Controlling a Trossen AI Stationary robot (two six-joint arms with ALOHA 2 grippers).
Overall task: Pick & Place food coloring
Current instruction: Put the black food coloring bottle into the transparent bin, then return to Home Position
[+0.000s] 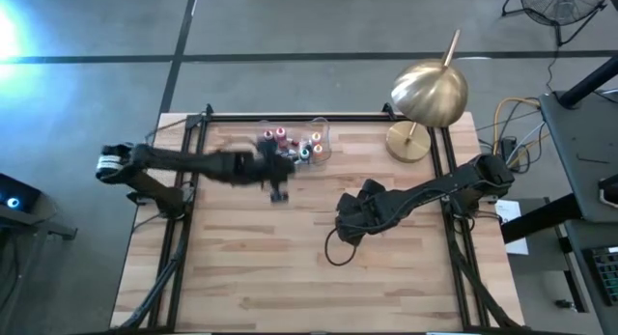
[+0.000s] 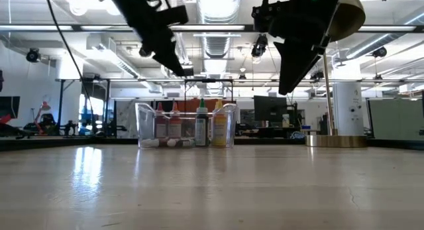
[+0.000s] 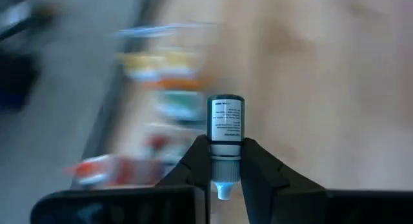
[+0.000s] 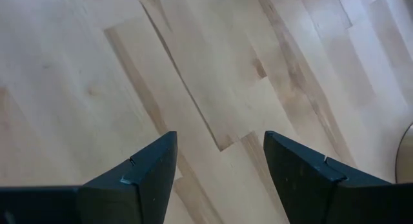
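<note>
- high view: the left gripper (image 1: 280, 185) hangs over the wooden table (image 1: 241, 277), just beside the clear tray (image 1: 314, 142) at the far edge. the other bottles (image 1: 280, 135) stand in and around that tray, but it is too small here to tell which ones are inside. the right gripper (image 1: 350, 219) waits near the table's middle, well apart from the tray. a brass lamp (image 1: 425, 94) stands at the far right corner.
- low view: the tray (image 2: 142, 117) rests on the table, with bottles (image 2: 201, 127) upright inside it and a few lying flat along its floor. both arms hang above the table.
- left wrist view: the left gripper (image 3: 227, 156) is clamped on one dark bottle (image 3: 226, 121) at its neck, fingers (image 3: 193, 166) pressing just below the labelled body, with the pale tip (image 3: 222, 190) pointing back toward the wrist. the bottle looks raised clear of the table. judged by its look, it is light, stiff plastic, smooth and round, so it could pivot or slip in a narrow pinch. the neck ridge gives a firmer hold than the label.
- right wrist view: the right gripper (image 4: 219, 166) has its fingers (image 4: 151, 169) spread apart with nothing between them, only bare table (image 4: 213, 69) beyond.
</note>
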